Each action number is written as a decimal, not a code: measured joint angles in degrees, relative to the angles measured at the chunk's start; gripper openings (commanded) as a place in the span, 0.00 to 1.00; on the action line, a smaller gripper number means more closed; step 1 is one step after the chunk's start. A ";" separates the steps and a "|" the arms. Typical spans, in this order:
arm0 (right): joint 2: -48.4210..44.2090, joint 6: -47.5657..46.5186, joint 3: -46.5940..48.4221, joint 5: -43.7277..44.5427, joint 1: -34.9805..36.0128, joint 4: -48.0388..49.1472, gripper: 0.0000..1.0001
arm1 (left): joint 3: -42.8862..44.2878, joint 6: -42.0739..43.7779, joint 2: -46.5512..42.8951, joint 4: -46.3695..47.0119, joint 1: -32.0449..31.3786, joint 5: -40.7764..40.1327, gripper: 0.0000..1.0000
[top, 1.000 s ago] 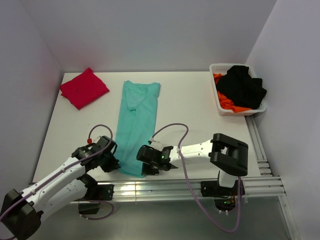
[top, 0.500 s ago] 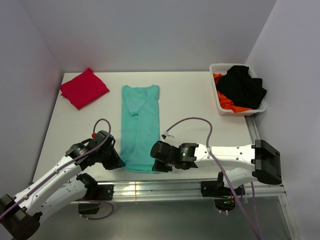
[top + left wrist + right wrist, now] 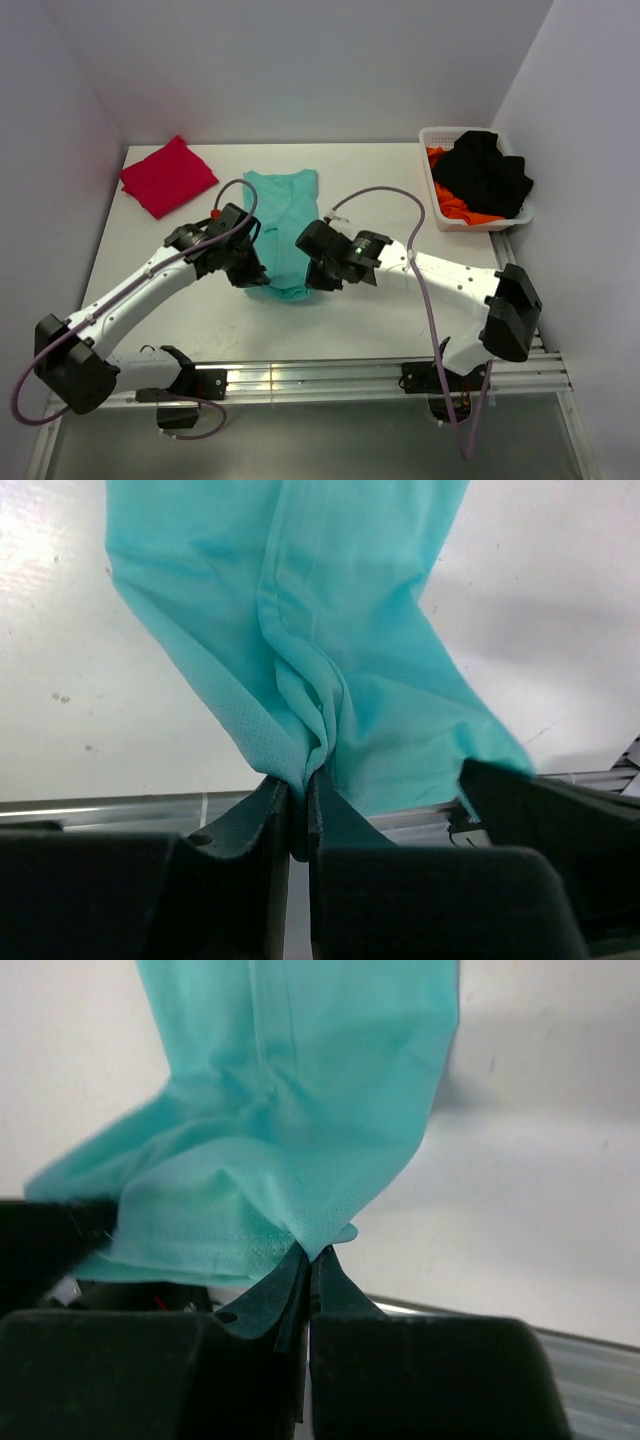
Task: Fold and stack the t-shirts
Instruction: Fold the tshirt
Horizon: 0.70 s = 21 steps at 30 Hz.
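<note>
Pinching the near hem of the soft teal-green cloth t-shirt (image 3: 285, 205), our left tool (image 3: 254, 277) and right tool (image 3: 317, 275) angle inward, arms stretched over the white tabletop (image 3: 390, 200).

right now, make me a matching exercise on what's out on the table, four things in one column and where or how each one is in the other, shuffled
Things
1. teal t-shirt
2. red t-shirt
3. white basket
4. black cloth

Places or states
A. lying folded at the far left corner of the table
B. piled on top of orange cloth
C. near end pinched by the left gripper and the right gripper
D. standing at the far right corner of the table

Pairs: 1-C, 2-A, 3-D, 4-B
</note>
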 measured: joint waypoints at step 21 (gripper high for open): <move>16.74 -12.66 19.19 -3.50 -11.41 -3.34 0.00 | 8.83 9.55 13.99 2.82 14.36 -0.50 0.06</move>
